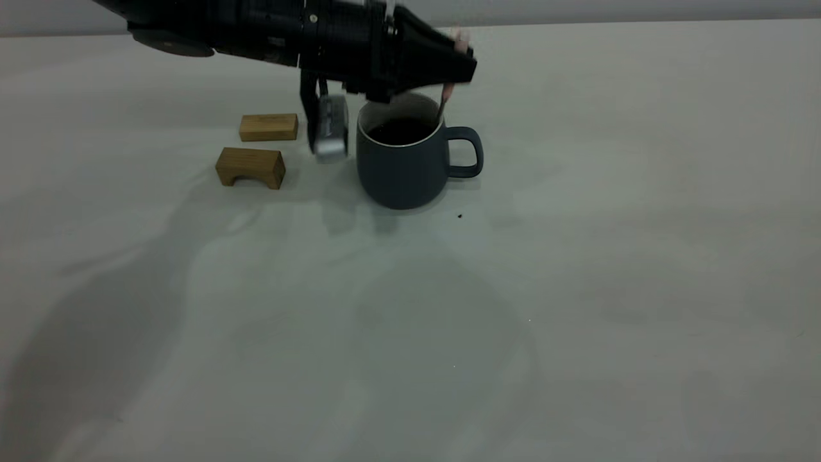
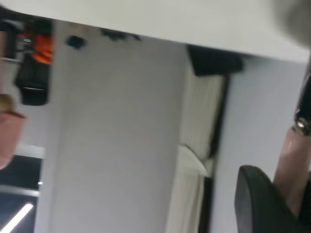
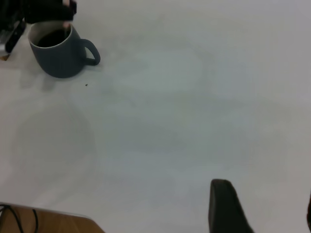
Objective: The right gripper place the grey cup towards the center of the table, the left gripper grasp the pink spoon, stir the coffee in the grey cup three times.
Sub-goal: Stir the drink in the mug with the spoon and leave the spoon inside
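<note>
Grey cup (image 1: 403, 160) upright near table's (image 1: 577, 289) far edge, left of middle, holding dark coffee (image 1: 401, 131). Pink spoon (image 1: 445, 96) dips into coffee, pinched by left gripper (image 1: 463, 61) reaching level over cup. Right gripper (image 3: 262, 208) well apart from cup, fingers spread.

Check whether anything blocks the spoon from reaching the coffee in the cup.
Nothing visible does. The left gripper holds the pink spoon above the grey cup, its neck already dipping inside the rim toward the coffee. The two wooden blocks sit apart on the table, beside the cup.
</note>
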{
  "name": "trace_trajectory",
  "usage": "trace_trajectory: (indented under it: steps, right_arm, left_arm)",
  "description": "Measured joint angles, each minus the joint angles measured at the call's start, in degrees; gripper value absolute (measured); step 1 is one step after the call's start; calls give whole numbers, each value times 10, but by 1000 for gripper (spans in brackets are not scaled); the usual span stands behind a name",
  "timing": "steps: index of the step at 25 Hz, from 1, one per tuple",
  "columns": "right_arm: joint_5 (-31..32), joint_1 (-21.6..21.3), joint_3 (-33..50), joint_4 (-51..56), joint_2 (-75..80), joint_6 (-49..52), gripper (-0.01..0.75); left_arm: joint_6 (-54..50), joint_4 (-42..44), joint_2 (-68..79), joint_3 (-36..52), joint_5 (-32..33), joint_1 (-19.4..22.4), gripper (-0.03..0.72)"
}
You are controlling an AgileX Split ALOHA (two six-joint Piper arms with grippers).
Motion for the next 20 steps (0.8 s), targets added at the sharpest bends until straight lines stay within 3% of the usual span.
trace_trajectory:
  steps: [5,10,20]
  right_arm:
    - [0,0,0,0,0,0,438]
    - [0,0,0,0,0,0,438]
    - [0,0,0,0,0,0,438]
  left_arm:
    - [-73,79,0,-2,16,28,156]
    - [-75,83,0,-3,9,52,156]
    - [102,-32,0,-4,-72,14,156]
